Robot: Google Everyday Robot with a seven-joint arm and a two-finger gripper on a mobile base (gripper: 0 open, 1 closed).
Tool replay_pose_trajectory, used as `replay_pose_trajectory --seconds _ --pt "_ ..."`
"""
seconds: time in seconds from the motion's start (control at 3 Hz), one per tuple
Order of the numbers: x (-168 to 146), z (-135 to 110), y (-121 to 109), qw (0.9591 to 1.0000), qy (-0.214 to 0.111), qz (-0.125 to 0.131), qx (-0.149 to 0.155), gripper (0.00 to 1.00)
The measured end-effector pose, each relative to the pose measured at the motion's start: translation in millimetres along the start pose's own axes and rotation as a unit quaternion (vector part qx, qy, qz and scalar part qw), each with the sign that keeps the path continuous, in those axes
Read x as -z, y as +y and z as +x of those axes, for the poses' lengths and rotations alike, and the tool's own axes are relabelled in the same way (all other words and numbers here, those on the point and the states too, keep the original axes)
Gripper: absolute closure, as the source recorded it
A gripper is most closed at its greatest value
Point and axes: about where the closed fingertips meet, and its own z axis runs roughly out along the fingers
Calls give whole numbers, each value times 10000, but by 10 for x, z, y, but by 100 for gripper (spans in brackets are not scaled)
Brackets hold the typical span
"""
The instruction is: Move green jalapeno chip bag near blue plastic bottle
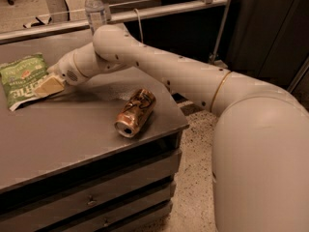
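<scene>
gripper touching edge of green jalapeno chip bag

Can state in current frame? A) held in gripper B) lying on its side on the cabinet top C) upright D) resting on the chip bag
B: the copper can lies on its side, alone near the front right corner of the top, while the gripper is at the right edge of the green jalapeno chip bag.

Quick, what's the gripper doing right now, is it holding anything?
Gripper: at the right edge of the green jalapeno chip bag; whether it is open, closed or holding the bag cannot be told.
</scene>
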Motion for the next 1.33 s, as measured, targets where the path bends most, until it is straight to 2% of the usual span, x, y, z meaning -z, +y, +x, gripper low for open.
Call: replay_pose_trajectory --seconds 0.67,1.0,1.33 --pt "53 173 119 10000 37 -19 -52 85" --pt "125 241 132 9999 70 50 -101 100" --pt "147 235 124 9999 88 72 -86 100"
